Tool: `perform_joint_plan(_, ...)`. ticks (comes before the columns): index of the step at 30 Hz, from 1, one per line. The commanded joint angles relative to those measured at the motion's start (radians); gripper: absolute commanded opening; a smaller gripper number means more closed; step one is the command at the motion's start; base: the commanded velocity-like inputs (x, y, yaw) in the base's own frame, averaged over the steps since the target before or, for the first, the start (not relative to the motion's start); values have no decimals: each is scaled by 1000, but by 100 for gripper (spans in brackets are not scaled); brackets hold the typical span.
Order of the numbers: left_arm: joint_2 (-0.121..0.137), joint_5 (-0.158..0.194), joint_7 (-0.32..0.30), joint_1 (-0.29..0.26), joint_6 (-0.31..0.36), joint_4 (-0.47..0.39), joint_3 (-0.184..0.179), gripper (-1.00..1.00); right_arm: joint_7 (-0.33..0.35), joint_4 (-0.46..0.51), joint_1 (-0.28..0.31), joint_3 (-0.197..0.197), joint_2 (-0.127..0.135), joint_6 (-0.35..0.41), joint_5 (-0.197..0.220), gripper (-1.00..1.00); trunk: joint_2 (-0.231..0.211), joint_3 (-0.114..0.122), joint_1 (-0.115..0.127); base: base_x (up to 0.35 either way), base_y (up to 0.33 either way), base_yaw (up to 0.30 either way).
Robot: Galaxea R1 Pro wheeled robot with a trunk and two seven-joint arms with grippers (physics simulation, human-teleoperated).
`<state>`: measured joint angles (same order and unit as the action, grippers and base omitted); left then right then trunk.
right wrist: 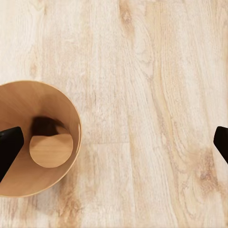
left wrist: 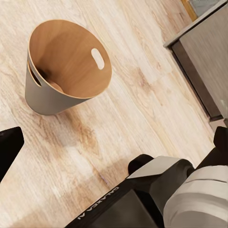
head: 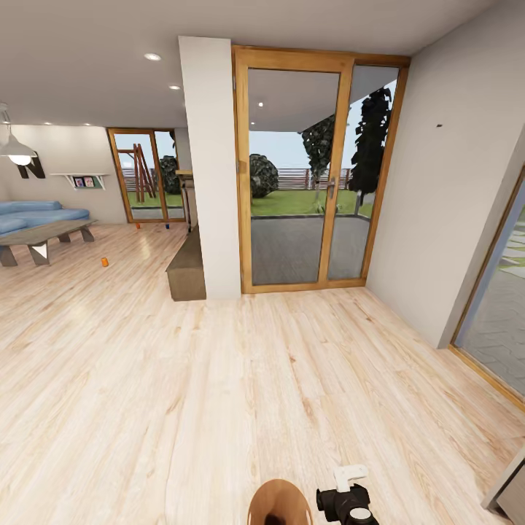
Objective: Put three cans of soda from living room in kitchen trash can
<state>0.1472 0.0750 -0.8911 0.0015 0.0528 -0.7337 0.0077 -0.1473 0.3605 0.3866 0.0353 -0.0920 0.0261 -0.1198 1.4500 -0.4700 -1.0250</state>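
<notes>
Far off on the living room's plank floor stand the small cans of soda: an orange one [head: 105, 261] near the coffee table, another orange one [head: 137, 225] and a dark blue one [head: 167, 225] by the far glass door. The tash can [head: 279, 503] stands on the floor right below me, with a brown inside that holds nothing [right wrist: 38, 142] and grey walls [left wrist: 45, 97]. My right gripper [right wrist: 114, 142] hangs open over the bare floor beside the bin. My left gripper [left wrist: 114, 145] is open too, apart from the bin.
A white pillar [head: 211, 168] and a low grey bench [head: 186, 270] stand ahead, beside wood-framed glass doors [head: 310, 175]. A blue sofa [head: 36, 215] and a coffee table [head: 44, 237] are at the far left. A grey unit [head: 510, 488] stands at my right.
</notes>
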Motion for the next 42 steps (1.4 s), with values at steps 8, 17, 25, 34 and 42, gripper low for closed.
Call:
perform_joint_plan(8, 0, -3, 0, 0, 1, 0, -7, 100, 0, 0, 0, 0, 0, 0, 0, 100, 35, -16, -19, 0, 0, 0)
perform_joint_plan(17, 0, -4, 0, 0, 1, 0, -13, 100, 0, 0, 0, 1, -3, -14, -36, 100, 77, -34, -42, 0, 0, 0)
perform_joint_plan(25, -1, -4, 0, 0, 2, 0, -15, 100, 1, 0, 0, 0, -9, -30, -68, 100, 112, -50, -61, 0, 0, 0)
perform_joint_plan(34, 0, -4, -2, 0, 2, 0, -17, 100, 3, 0, 0, 1, -9, -31, -69, 100, 140, -63, -77, 0, 0, 0)
perform_joint_plan(42, 0, -4, -2, 0, 2, 0, -17, 100, 4, 0, 0, 2, -9, -31, -69, 100, 140, -63, -77, 0, 0, 0)
